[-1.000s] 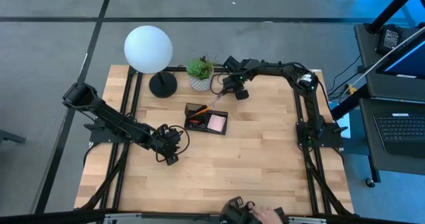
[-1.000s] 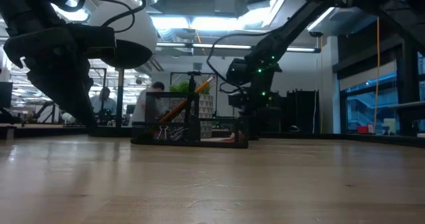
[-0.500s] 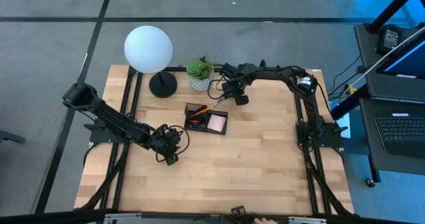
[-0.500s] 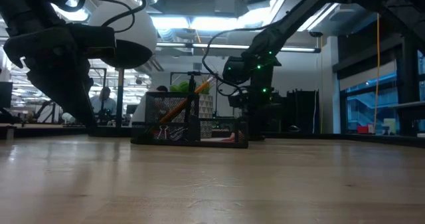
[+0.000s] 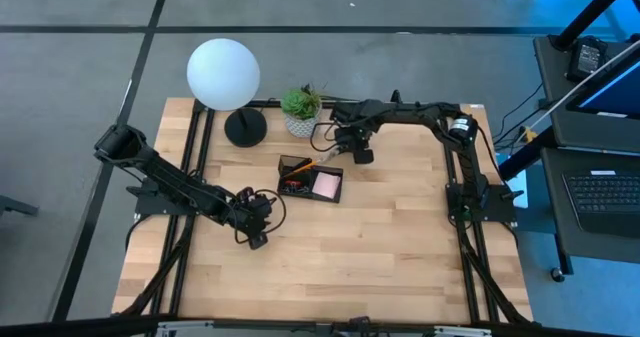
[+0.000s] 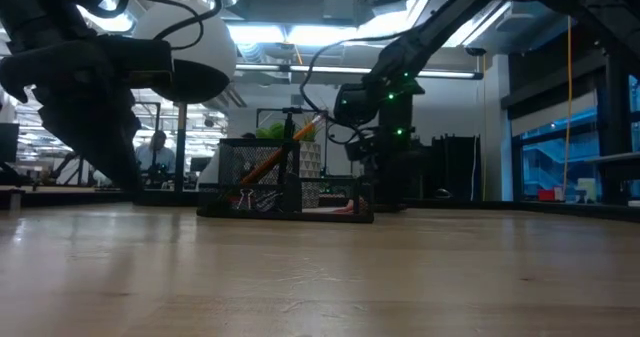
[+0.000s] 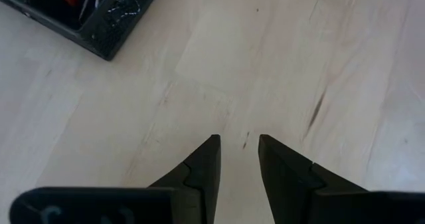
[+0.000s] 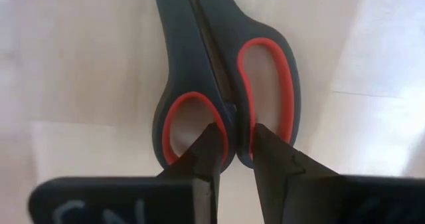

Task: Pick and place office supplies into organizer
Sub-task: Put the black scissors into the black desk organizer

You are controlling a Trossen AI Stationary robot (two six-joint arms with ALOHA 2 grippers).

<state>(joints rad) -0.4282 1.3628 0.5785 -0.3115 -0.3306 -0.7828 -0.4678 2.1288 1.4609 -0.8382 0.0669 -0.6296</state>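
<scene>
Scissors (image 8: 222, 91): flat on the desk (image 5: 400, 237) behind the organizer (image 5: 311, 179), long axis running straight away from the right gripper (image 8: 234, 147), which pinches the bridge between the red-lined handle loops. Left gripper (image 7: 237, 159): parted, empty, farther off, near the organizer's front.

Right gripper (image 8: 232, 139) moved from beside the potted plant toward the black mesh organizer tray (image 5: 310, 178), fingers narrowing onto the grey, red-lined scissors (image 8: 226, 78). Person's hand at near table edge gone.
</scene>
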